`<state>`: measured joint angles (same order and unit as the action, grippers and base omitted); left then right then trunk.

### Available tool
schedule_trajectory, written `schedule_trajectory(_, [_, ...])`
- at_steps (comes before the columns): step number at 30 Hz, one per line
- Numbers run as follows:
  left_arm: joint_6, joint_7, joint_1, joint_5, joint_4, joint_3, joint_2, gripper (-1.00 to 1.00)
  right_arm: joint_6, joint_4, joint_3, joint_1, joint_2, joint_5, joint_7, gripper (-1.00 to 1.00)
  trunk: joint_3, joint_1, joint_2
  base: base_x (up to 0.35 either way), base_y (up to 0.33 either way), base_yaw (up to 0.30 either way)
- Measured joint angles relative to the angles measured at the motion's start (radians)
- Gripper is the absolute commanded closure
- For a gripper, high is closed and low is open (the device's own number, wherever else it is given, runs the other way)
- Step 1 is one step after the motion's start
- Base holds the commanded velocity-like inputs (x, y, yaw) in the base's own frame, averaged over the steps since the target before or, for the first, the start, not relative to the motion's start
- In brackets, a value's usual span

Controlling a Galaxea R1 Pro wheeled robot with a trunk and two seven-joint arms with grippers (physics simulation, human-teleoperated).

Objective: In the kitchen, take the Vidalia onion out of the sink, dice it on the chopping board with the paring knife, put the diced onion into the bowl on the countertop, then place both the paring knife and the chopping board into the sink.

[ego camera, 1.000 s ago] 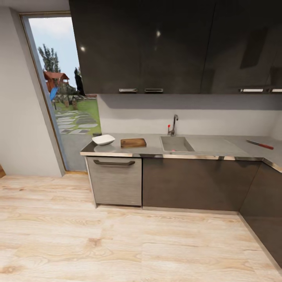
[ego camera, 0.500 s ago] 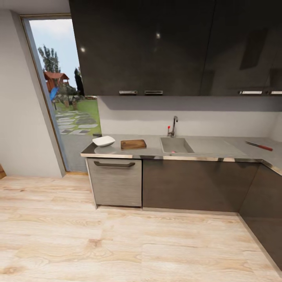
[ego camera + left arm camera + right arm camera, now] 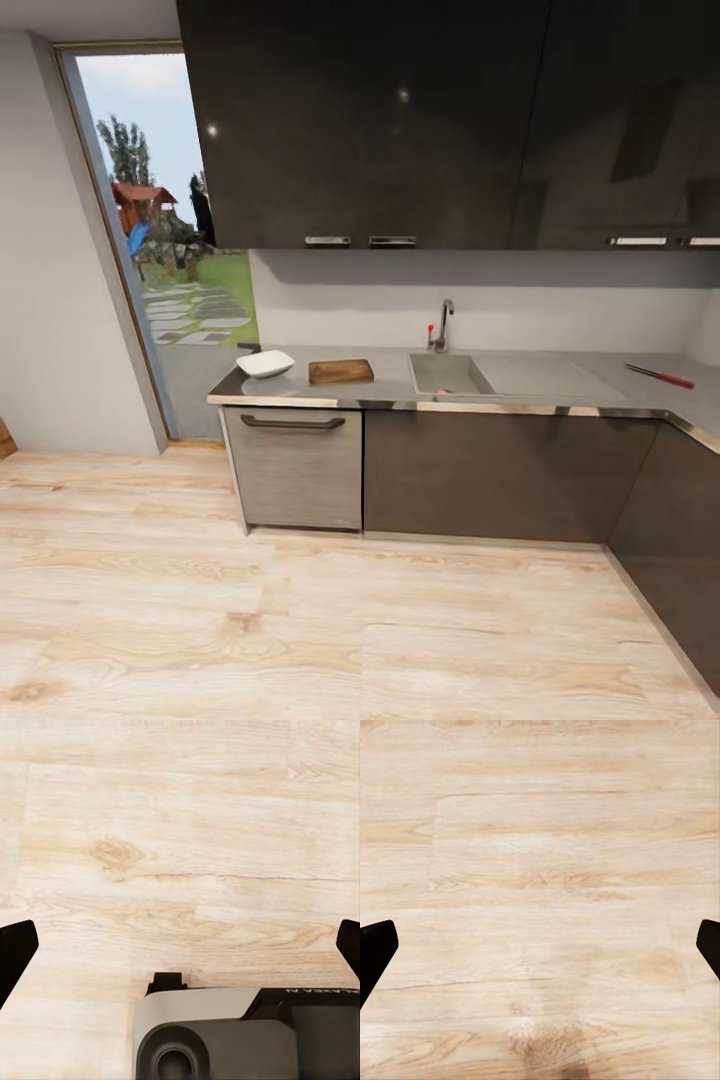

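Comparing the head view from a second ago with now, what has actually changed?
Only the camera moved: the whole picture shrank and slid slightly, consistent with the robot backing away. The bowl, chopping board, sink and red-handled knife keep their places on the countertop. Nothing was grasped or released.

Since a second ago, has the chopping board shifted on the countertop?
No. The chopping board keeps its spot between the bowl and the sink; the whole picture shifted, so the camera moved.
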<state>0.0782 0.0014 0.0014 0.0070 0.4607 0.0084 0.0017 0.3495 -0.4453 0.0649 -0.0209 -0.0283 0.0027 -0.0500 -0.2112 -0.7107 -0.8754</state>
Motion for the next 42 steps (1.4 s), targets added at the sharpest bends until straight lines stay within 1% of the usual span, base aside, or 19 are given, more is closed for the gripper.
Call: schedule_trajectory(42, [0.0,0.0,0.0,-0.001,-0.002,0.0,0.0,-1.0,0.0,0.0,0.0,0.0,0.001,0.0,0.0,-1.0,0.132,0.161,0.295,0.0,0.0,0.0])
